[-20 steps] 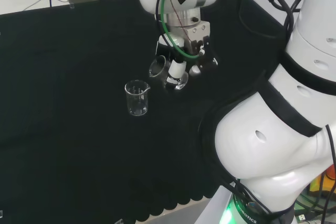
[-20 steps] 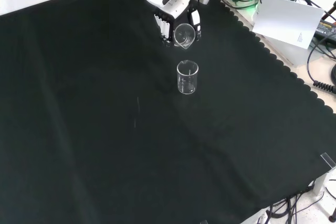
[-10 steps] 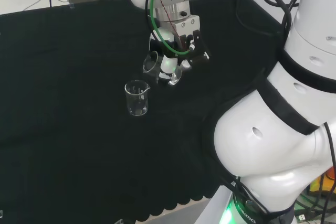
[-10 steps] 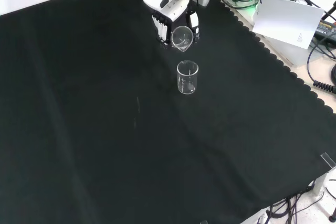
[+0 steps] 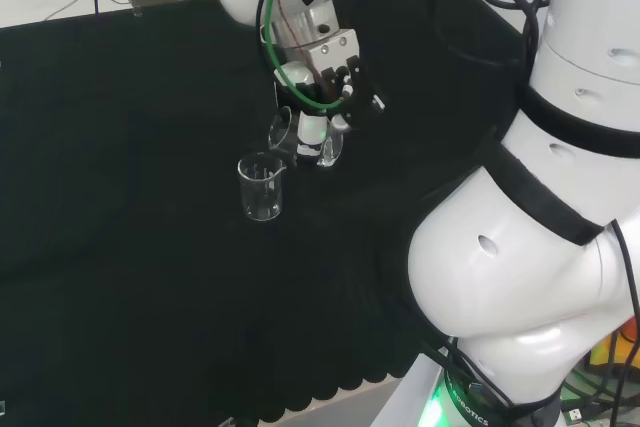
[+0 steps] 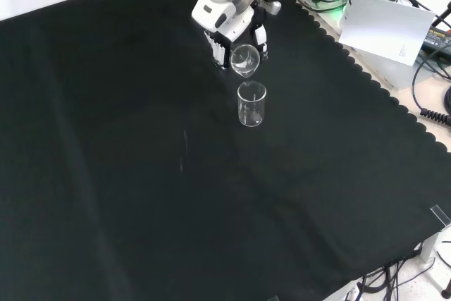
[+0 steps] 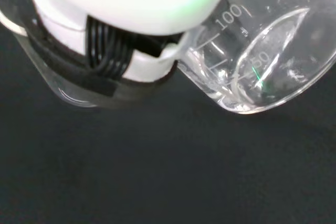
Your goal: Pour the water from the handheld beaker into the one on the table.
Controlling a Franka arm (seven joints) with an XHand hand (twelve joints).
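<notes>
- The hand point(image 6: 236, 29) has its fingers curled round the handheld beaker point(image 6: 244, 59), tipped with its mouth facing the front camera
- Table beaker point(image 6: 251, 103) stands upright on the black cloth point(image 6: 141, 174) — just below the tilted one in the front view, not touching

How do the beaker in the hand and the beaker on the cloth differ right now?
The held beaker is tipped, mouth turned toward the standing beaker, which is upright. The hand grips the held beaker above the black cloth; the standing beaker rests on it, untouched. Both are clear glass and look similar in size.
</notes>
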